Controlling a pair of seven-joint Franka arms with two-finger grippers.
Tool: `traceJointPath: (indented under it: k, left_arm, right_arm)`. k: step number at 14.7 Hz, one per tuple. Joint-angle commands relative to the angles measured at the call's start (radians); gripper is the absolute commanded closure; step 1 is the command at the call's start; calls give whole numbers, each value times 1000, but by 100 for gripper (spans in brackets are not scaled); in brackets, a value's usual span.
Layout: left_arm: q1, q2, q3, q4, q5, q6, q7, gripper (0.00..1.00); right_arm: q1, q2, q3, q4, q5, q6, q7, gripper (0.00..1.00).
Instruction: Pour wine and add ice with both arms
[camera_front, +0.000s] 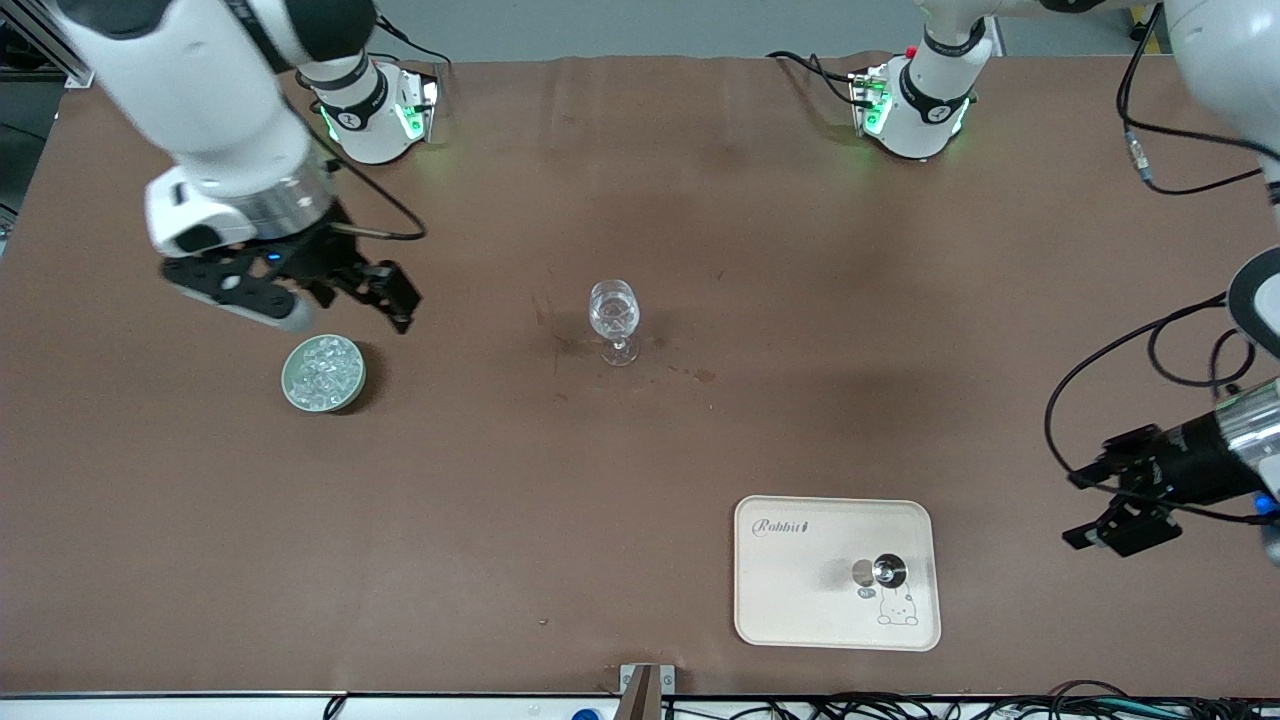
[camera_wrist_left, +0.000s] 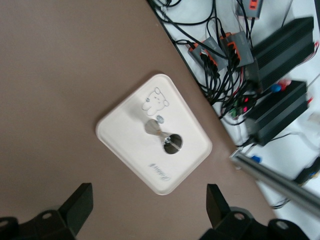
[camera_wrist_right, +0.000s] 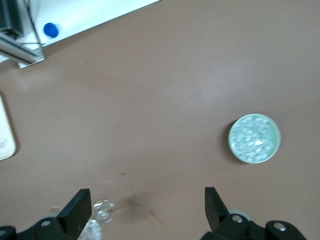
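Cream rectangular plastic tray lies nearest; left gripper moves nearby, fingers wide. Right gripper, fingers wide, moves high above the table near pale green bowl of ice and the clear stemmed glass.

One word is found on the cream tray: "Rabbit", printed in dark script near the corner toward the robots and the right arm's end. A small cartoon animal is drawn near the tray's edge nearest the front camera. No other legible text is seen.
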Motion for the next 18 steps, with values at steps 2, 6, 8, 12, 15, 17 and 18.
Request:
traceJointPath:
  k: [2,6,8,12,15,17,18]
  left_arm:
    - [14,-124,-101,-56,246,-95,219,0]
    - [25,-294,-131,-209,347,-114,449,1]
    - [22,-387,-169,-293,412,-120,503,1]
    - [16,-574,-204,-462,447,-120,527,1]
    - [10,-639,-206,-524,447,-125,526,1]
    - [-8,-622,-204,-495,446,-154,508,1]
    - [-18,-598,-204,-472,447,-155,509,1]
  right_arm:
    - [-161,-42,16,-18,-10,-33,-168,0]
    - [-325,-68,17,-18,-7,-65,-430,0]
    - [-390,-99,22,-19,-7,-94,-484,0]
    - [-468,-128,46,-28,6,-131,-539,0]
    - [-571,-131,144,-27,16,-146,-607,0]
    - [-590,-130,169,-27,16,-158,-607,0]
    - [-590,-128,169,-27,16,-159,-607,0]
